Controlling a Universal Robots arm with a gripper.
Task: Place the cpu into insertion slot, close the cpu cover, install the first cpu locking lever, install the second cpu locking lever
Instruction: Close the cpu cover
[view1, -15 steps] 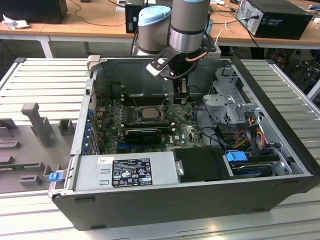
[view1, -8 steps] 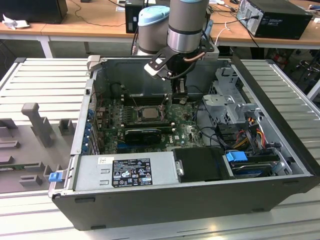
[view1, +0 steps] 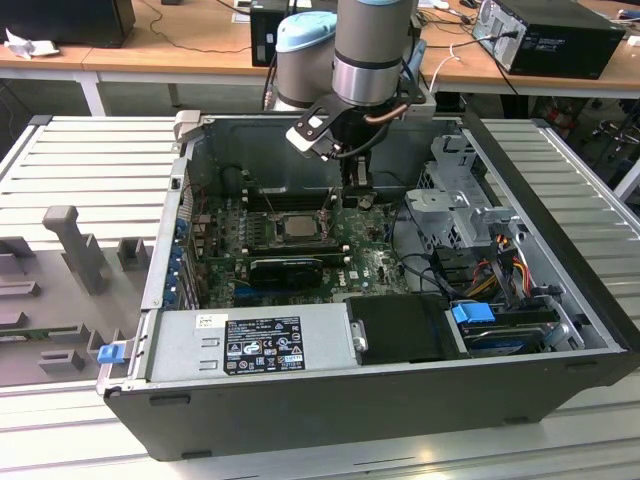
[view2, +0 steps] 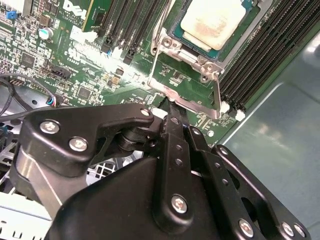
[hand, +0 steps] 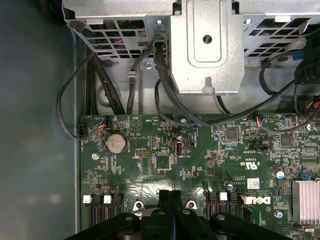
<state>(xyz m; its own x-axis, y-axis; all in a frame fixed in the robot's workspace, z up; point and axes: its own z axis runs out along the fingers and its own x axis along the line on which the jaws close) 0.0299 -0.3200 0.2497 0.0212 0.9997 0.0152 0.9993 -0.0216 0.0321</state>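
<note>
The cpu (view2: 212, 20), pale metal top up, lies in the insertion slot (view2: 176, 36) on the green board; the exterior view shows the cpu (view1: 297, 226) mid-board. The cpu cover (view2: 195, 105) is swung open beside the slot, and green board shows through its window. My gripper (view2: 170, 106) is shut, its black fingertips meeting right at the cover's free edge. I cannot tell whether that edge is pinched between them. In the first wrist view the gripper (hand: 170, 194) has its fingers pressed together above the board. From the exterior view the gripper (view1: 357, 185) hangs just to the right of the socket.
Long black memory slots (view2: 270, 45) flank the socket. A black graphics card (view1: 287, 268) lies in front of it and a power supply (view1: 255, 340) sits at the case front. A metal drive cage (hand: 207, 45) with loose cables stands beside the board. The case wall (view2: 280, 150) is close.
</note>
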